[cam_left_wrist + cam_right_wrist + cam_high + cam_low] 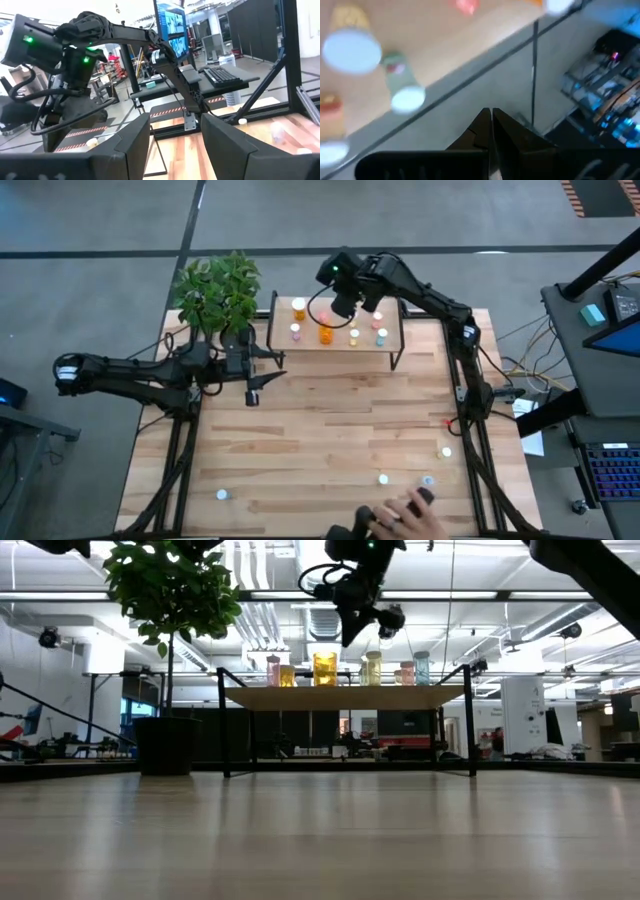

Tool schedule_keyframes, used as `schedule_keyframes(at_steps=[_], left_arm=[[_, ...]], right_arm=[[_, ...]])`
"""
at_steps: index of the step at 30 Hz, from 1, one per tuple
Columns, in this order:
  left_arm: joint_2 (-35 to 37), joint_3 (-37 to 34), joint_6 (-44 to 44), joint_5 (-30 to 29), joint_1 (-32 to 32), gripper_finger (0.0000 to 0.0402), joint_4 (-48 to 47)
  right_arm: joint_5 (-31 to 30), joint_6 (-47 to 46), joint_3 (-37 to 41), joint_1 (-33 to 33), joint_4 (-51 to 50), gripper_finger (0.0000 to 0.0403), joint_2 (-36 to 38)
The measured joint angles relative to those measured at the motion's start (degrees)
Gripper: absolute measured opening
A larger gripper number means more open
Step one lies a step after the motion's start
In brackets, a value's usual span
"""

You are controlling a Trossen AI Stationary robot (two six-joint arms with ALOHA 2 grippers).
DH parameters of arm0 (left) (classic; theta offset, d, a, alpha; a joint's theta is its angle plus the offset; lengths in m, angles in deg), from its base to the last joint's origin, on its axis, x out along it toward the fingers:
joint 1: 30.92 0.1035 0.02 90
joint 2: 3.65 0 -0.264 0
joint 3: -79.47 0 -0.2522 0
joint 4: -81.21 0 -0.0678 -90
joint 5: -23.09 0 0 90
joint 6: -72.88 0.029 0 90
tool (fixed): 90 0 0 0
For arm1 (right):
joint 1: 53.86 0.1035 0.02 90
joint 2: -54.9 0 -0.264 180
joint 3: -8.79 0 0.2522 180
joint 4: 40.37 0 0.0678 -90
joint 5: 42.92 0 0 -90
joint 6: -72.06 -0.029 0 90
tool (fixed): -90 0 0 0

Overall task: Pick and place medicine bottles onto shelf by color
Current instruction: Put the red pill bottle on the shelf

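The shelf [335, 343] stands at the far side of the wooden surface [330, 440], just beside a potted plant [218, 292]. On its top stand several medicine bottles [323, 669], among them a larger orange one between smaller pink, yellow, green and blue ones. The right gripper [343, 307] hangs above the shelf, its fingers [492, 131] clenched together and grasping nothing. The left gripper [252, 393] waits near the plant, in front of the shelf, its fingers [227, 142] released and empty. More bottles [384, 478] lie at the near edge, where a person's hand [410, 513] reaches in.
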Motion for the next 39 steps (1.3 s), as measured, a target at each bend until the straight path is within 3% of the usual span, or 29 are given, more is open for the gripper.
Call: schedule_keyframes(at_steps=[8, 13, 24, 27, 32, 39], left_arm=[[-0.15, 0.00, 2.96, 0.00, 0.00, 0.0162, -0.08], [-0.11, 0.00, 3.03, -0.21, 0.09, 0.0162, -0.06], [-0.13, 0.00, 3.38, -1.07, 0.11, 0.0162, -0.04], [-0.37, 0.00, 3.38, -1.07, 0.11, 0.0162, -0.04], [-0.57, 0.00, 3.42, -1.07, 0.11, 0.0162, 0.07], [-0.65, 0.00, 3.49, -2.94, 0.09, 0.0162, -0.07]], right_arm=[[3.21, -0.82, 0.08, 1.19, 2.53, 0.0012, -3.33], [3.41, -1.02, 0.12, 2.05, 3.85, 0.0037, -4.43], [-0.05, -4.93, 0.26, 4.23, 7.75, 0.0059, -2.75], [-4.96, -13.16, 0.26, 4.79, 12.40, 0.0059, -1.64], [-11.17, -35.77, 0.26, 4.91, 18.24, 0.0060, 0.40], [-11.65, -80.38, 0.26, 4.88, 17.84, 0.0089, 3.33]])
